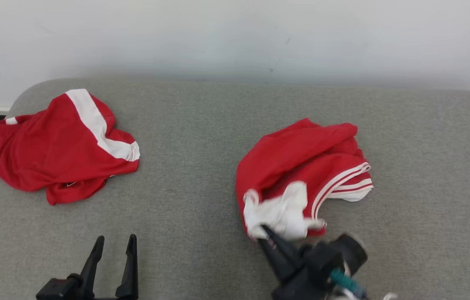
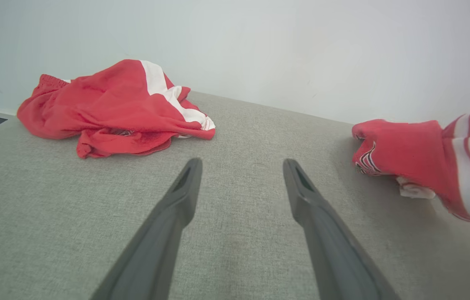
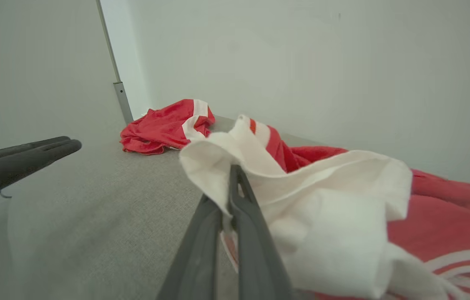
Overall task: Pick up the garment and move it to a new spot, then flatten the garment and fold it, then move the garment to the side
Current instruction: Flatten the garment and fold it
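Grey woven upholstery covers the padded surface (image 1: 201, 137) that spreads across your head view, and a plain white wall (image 1: 235, 33) rises behind its far edge.

Two red garments lie on it, well apart. The second red garment (image 1: 59, 150) sits crumpled at the far left, near the rounded corner, with a broad white band running over its top. The garment (image 1: 301, 166) you are working on is bunched in a heap right of centre, nearer the robot. It is red, with thin white stripes along the hem on its right side and a wad of white fabric at its near edge.

Your right gripper (image 1: 266, 233) reaches up from the lower right at a slant, and its tip is buried in that white wad. In the right wrist view the two dark fingers (image 3: 243, 216) are pressed together with a fold of the white cloth pinched between them, so this claw is clamped on the garment. Most of the garment rests on the upholstery, and the white fold rises around the fingertips.

Your left gripper (image 1: 114, 250) hovers low at the lower left, in front of the left one of the two garments and touching neither. Its fingers are spread wide with bare grey upholstery showing between them, and it holds nothing.

In the left wrist view, a small black and white printed mark (image 2: 367, 160) shows on the garment's near red fold.
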